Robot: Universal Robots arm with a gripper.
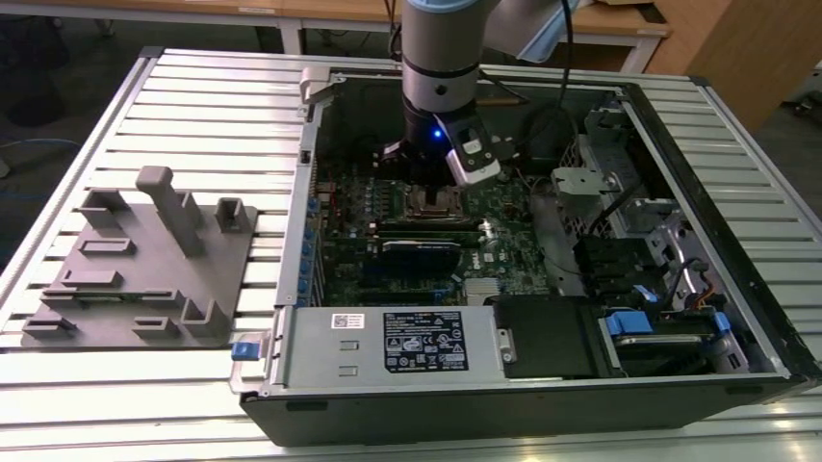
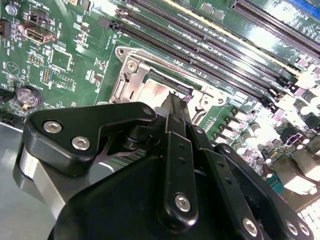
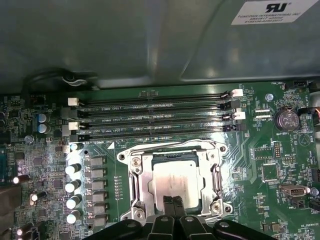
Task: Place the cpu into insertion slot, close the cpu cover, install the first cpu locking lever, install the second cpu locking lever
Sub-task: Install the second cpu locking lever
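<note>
The cpu [image 3: 172,179], a pale silver square, lies in the insertion slot [image 3: 170,156] on the green board. The silver cpu cover [image 3: 141,182] lies flat around it as a frame. My gripper [image 3: 173,201] has its two black fingers pressed together, tips down on the cpu's top near one edge of the cover window, nothing between them. In the second wrist view the gripper [image 2: 176,104] stands over the cpu [image 2: 156,94] and the cover [image 2: 126,80]. In the exterior view the gripper [image 1: 444,185] hangs just above the socket [image 1: 437,204] inside the open computer case.
Long black memory slots [image 3: 155,120] run beside the socket, with a row of capacitors [image 3: 73,185] on another side and a coin battery [image 3: 287,120] further off. The case walls [image 1: 668,144] and power supply [image 1: 398,342] hem in the board. A grey fixture [image 1: 141,260] sits at the exterior view's left.
</note>
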